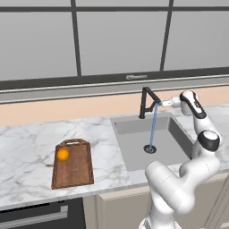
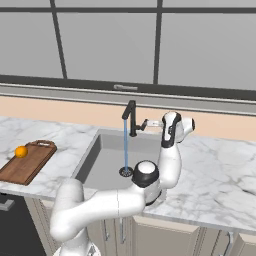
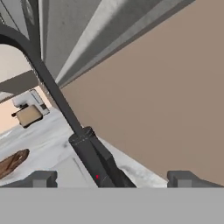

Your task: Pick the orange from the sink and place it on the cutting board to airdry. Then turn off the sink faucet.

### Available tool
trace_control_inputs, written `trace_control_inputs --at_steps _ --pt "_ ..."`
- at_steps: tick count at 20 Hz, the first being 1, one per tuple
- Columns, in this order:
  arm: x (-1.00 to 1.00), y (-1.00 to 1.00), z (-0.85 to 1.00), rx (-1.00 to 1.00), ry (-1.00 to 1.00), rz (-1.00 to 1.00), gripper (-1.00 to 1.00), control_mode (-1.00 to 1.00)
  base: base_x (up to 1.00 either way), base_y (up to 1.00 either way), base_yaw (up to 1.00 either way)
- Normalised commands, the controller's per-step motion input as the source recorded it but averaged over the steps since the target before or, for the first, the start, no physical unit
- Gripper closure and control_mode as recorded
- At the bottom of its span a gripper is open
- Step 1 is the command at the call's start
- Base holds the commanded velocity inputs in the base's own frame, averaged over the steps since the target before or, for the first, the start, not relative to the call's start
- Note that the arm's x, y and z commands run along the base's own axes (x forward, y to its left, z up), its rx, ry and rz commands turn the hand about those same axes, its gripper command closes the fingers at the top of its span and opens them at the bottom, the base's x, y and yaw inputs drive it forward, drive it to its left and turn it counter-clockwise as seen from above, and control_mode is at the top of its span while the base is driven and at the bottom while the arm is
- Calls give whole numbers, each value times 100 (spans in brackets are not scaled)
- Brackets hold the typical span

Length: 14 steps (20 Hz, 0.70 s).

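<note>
Meanwhile, the orange (image 1: 63,154) sits on the cutting board (image 1: 74,170) at lower left — right of center, the gripper (image 1: 166,103), jaws spread, flanks the running sink faucet (image 1: 145,102).

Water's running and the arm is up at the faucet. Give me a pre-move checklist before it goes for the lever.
1. Orange out of the sink and resting on the cutting board: ok.
2. Sink faucet off: not ok, a blue stream runs from the spout to the drain.
3. Gripper level with the faucet, just beside its spout: ok.
4. Jaws open wide enough: ok, in the hand view the tips stand far apart with the faucet post between them.
5. Fingers touching the lever: cannot tell, the contact point is not clear.
6. Nothing held in the gripper: ok.
</note>
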Motion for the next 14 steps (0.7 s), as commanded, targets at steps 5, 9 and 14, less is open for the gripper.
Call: trace_control_inputs --at_steps 5,9,14 --pt "0 10 -12 7 0 0 -100 -100 0 0 0" --pt "-8 42 -8 8 0 2 -100 -100 0 0 0" --pt "-24 75 0 5 -1 5 -100 -100 0 0 0"
